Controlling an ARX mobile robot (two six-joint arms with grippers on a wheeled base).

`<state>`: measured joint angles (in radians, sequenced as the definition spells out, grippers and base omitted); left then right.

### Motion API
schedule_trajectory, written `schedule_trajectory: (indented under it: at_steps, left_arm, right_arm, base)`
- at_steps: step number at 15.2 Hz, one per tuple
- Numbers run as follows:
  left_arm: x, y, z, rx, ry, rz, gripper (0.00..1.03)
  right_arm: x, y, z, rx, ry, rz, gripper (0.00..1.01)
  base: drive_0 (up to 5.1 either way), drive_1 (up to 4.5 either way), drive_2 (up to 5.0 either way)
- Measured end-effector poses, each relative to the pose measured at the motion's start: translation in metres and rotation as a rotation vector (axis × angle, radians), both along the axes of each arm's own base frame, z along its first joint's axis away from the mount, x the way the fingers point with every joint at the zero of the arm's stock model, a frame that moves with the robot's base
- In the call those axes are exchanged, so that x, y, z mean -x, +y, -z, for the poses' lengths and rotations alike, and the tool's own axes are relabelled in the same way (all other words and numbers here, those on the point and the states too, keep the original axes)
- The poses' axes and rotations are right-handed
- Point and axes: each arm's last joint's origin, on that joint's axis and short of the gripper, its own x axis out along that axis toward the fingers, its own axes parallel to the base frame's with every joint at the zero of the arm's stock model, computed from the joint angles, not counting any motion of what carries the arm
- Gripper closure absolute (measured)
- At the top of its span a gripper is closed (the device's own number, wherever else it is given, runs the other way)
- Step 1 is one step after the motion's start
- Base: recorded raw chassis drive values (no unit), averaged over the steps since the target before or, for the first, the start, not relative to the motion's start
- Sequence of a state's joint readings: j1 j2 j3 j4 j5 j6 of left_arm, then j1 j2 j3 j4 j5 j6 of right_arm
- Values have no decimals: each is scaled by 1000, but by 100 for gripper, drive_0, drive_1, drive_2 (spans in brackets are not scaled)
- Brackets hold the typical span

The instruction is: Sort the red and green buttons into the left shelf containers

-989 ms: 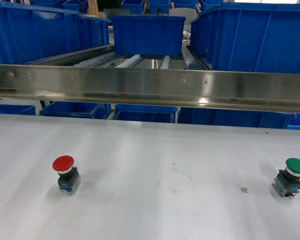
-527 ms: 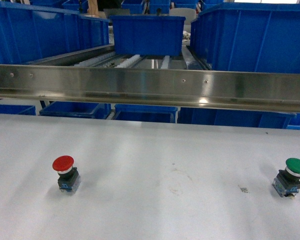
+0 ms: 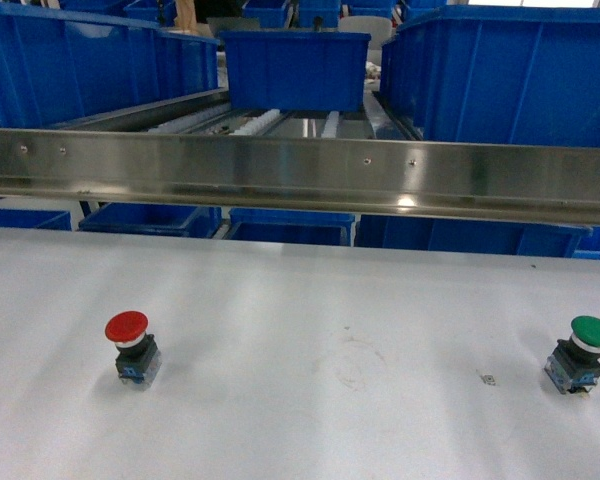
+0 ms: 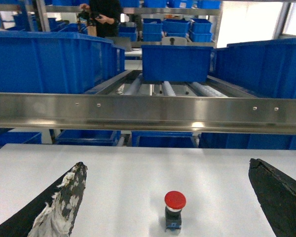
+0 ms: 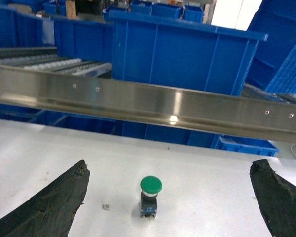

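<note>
Two buttons stand upright on the white table [image 3: 300,300], well apart: the red button [image 3: 130,345] near its left edge, the green button [image 3: 583,352] near its right edge. The left gripper [image 4: 167,197] hangs spread wide, the red button low ahead of its fingers, untouched. The right gripper [image 5: 167,197] is likewise wide, the green one low ahead of it. Blue bins [image 3: 90,65] sit beyond the steel rail [image 3: 300,175].

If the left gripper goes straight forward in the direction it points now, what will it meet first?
Most likely the steel rail: the red button stands upright on the white table, below the path of the open left gripper. Depth is hard to judge.
</note>
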<state>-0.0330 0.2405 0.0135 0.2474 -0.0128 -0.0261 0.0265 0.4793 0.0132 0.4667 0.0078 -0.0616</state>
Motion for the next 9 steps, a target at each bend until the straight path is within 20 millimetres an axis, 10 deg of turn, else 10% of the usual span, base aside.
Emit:
schedule_trajectory:
  at_steps: [7, 9]
  left_arm:
    - [-114, -12, -2, -39, 229, 109, 5]
    - [-199, -32, -1, -94, 459, 171, 5]
  right_arm:
    - [-124, 4, 18, 37, 389, -57, 3]
    - [-206, 4, 28, 43, 621, -40, 3]
  base:
    - [0, 0, 0]
    - [0, 0, 0]
